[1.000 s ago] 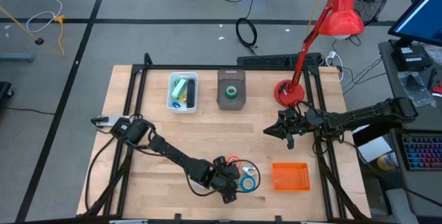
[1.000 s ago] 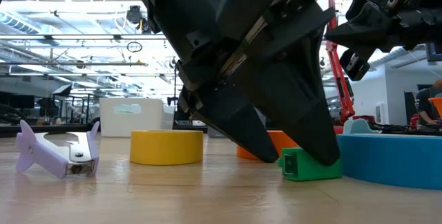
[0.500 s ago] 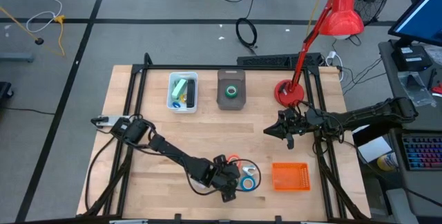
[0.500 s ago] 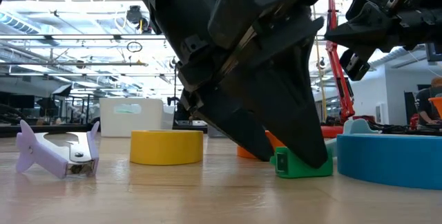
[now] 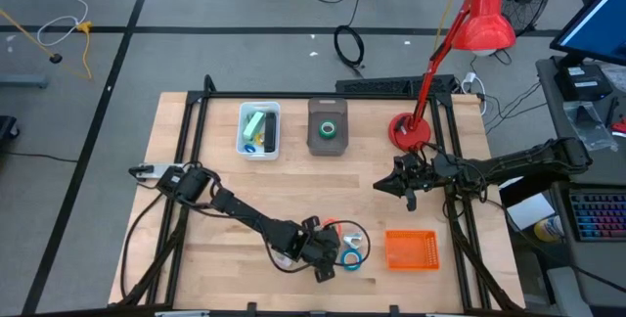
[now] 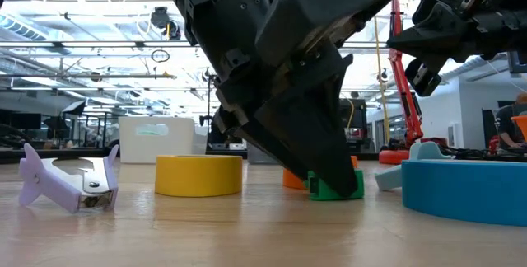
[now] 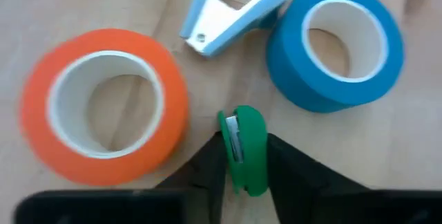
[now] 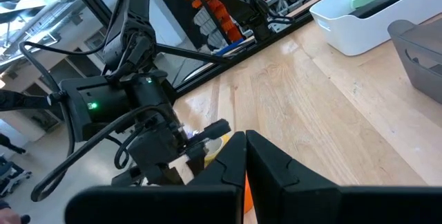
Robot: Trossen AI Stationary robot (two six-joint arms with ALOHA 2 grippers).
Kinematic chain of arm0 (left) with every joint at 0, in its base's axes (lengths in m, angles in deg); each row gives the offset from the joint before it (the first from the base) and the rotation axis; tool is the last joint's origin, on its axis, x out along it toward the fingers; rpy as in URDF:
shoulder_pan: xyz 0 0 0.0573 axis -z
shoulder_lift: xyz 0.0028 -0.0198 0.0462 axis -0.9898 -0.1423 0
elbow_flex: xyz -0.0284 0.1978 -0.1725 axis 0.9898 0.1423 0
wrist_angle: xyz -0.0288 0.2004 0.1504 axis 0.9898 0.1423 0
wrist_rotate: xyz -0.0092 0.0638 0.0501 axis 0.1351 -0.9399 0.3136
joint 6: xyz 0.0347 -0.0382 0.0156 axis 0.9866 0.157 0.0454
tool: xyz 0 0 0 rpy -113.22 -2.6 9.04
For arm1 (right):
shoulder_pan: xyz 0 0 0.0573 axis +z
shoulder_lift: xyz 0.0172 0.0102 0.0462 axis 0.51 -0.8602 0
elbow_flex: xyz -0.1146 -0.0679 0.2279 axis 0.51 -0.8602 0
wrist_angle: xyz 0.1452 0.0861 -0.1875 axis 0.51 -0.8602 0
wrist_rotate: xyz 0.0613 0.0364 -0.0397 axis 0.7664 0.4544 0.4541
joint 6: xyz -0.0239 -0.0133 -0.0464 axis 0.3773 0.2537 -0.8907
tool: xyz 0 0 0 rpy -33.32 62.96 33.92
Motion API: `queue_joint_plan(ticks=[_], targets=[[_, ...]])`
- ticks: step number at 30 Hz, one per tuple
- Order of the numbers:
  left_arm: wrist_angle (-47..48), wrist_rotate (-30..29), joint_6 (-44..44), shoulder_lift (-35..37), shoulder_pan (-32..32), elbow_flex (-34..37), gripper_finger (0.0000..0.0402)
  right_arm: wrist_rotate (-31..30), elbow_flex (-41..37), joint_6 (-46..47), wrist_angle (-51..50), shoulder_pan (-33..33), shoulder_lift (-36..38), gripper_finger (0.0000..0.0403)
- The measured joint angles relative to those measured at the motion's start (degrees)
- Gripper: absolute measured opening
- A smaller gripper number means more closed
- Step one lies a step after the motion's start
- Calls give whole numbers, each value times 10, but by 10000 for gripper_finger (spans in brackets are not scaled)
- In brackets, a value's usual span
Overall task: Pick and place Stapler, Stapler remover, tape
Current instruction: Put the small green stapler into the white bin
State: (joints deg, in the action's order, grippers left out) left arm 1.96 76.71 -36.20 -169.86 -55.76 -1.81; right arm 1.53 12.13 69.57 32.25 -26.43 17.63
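Since a second ago, left hand (image 7: 243, 156) has closed its fingers onto the small green stapler (image 7: 243, 148) and dragged it a bit sideways in the low view, now sitting tighter against the orange-red tape roll (image 7: 103, 105). Left hand is now pinching the green stapler, one dark finger on each side, stapler standing on the tabletop (image 5: 196, 229) near the front edge, about midway along it. In the left wrist view the stapler sits between the orange-red roll and the blue tape roll (image 7: 335, 44), with a light blue staple remover (image 7: 231, 11) just beyond it, touching or almost touching the blue roll. Low view: yellow tape roll (image 6: 198, 175) flat on the tabletop, a lavender staple remover (image 6: 66, 183) lying beside it, apart.

Right hand (image 5: 409, 196) hangs over the tabletop toward the right edge, fingers pressed together, holding nothing, unchanged from before.

Along the back edge: white bin (image 5: 244, 131) with a pale green item and small bits inside, grey bin (image 5: 315, 139) beside it holding a green tape roll (image 5: 330, 129). Orange basket (image 5: 410, 250) near the front right corner, nothing visible in it. Red desk lamp (image 5: 409, 131) base stands near the back right corner.
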Motion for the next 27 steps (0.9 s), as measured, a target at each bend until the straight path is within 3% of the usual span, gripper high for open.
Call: queue_joint_plan(ticks=[4,11,15,18,23,27], targets=[[-10,39,-4,0,0,-1,51,0,0,0,0,0,0,4],[-12,78,-16,7,0,-1,51,0,0,0,0,0,0,4],[38,120,-15,33,-2,-18,51,0,0,3,-1,0,0,4],[94,118,-24,74,-1,-43,51,0,0,5,0,0,0,4],[241,27,-43,172,-1,-75,51,0,0,5,6,0,0,4],[395,-128,-80,270,-4,-75,51,0,0,5,6,0,0,4]])
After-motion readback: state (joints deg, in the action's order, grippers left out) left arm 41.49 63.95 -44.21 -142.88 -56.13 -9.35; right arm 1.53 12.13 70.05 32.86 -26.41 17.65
